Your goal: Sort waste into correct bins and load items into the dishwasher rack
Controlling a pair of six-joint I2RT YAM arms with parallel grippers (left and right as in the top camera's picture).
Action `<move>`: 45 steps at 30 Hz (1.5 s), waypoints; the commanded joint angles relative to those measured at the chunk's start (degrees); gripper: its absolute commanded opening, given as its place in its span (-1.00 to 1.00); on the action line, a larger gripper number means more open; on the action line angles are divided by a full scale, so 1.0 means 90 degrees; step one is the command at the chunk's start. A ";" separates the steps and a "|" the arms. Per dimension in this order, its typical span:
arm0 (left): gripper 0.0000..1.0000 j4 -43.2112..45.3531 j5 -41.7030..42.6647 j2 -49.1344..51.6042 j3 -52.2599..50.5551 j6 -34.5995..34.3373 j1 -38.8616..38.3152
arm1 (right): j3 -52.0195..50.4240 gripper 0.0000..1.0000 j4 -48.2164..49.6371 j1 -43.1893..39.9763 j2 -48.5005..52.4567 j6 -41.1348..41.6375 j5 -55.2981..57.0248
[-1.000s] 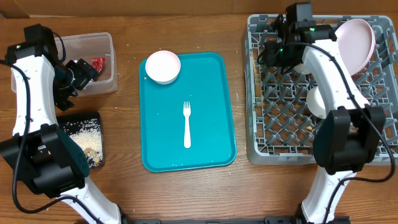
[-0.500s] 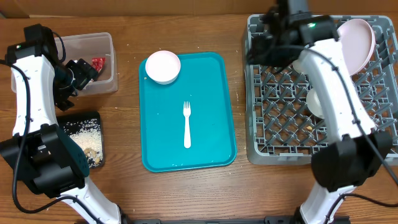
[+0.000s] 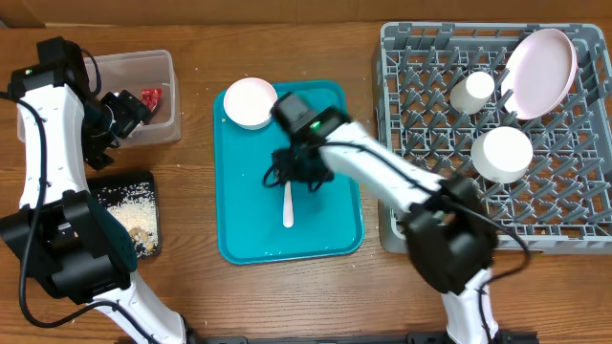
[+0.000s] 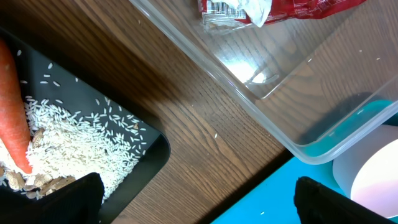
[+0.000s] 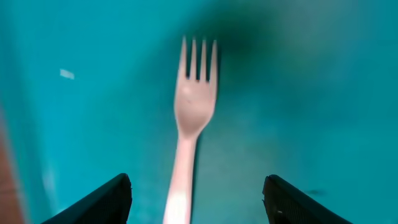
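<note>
A white plastic fork (image 3: pixel 287 207) lies on the teal tray (image 3: pixel 335 220). My right gripper (image 3: pixel 293 168) hovers open just above it. In the right wrist view the fork (image 5: pixel 194 106) lies between the open jaws (image 5: pixel 199 202), untouched. A small white bowl (image 3: pixel 251 102) sits at the tray's back left. The grey rack (image 3: pixel 430 191) holds the plate (image 3: pixel 540 59), the cup (image 3: pixel 472 91) and a bowl (image 3: pixel 502 155). My left gripper (image 3: pixel 120 109) is open and empty beside the clear tub (image 3: pixel 134 72), which holds the red wrapper (image 3: pixel 150 96). The black tray (image 3: pixel 143 182) holds rice (image 4: pixel 81 140) and the carrot (image 4: pixel 13 112).
In the left wrist view my open jaws (image 4: pixel 199 202) hang over bare wood between the black tray (image 4: pixel 146 165), the clear tub (image 4: pixel 280 106) and the teal tray's corner (image 4: pixel 298 199). The rack stands right of the teal tray.
My right arm has swung from the rack's back left corner across to the teal tray and now hangs over the fork. The left arm has not moved.
</note>
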 commanded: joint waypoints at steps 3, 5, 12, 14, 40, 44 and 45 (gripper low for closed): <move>1.00 -0.0015 0.0044 -0.0041 0.0017 -0.0129 -0.0012 | -0.0010 0.40 0.0160 0.0221 0.0352 0.0641 0.0323; 0.99 -0.0015 0.0044 -0.0041 0.0017 -0.0129 -0.0012 | -0.0010 0.39 0.0223 0.0316 0.0488 0.0663 0.0325; 1.00 -0.0015 0.0044 -0.0041 0.0017 -0.0129 -0.0012 | -0.0017 -0.31 0.0308 0.0566 0.0903 0.0976 0.1013; 1.00 -0.0015 0.0044 -0.0041 0.0017 -0.0129 -0.0012 | -0.0024 -0.46 0.0279 0.0585 0.0967 0.1001 0.1297; 0.99 -0.0015 0.0044 -0.0041 0.0017 -0.0129 -0.0012 | 0.2737 -0.92 -0.2516 -0.1535 -0.0508 -0.1360 0.0670; 1.00 -0.0015 0.0044 -0.0041 0.0017 -0.0129 -0.0012 | 0.3633 -0.92 -0.2764 -0.2715 -0.0736 -0.2599 0.0583; 1.00 -0.0015 0.0044 -0.0041 0.0017 -0.0129 -0.0012 | 0.3713 -0.92 -0.2698 -0.2943 -0.0736 -0.2793 0.0486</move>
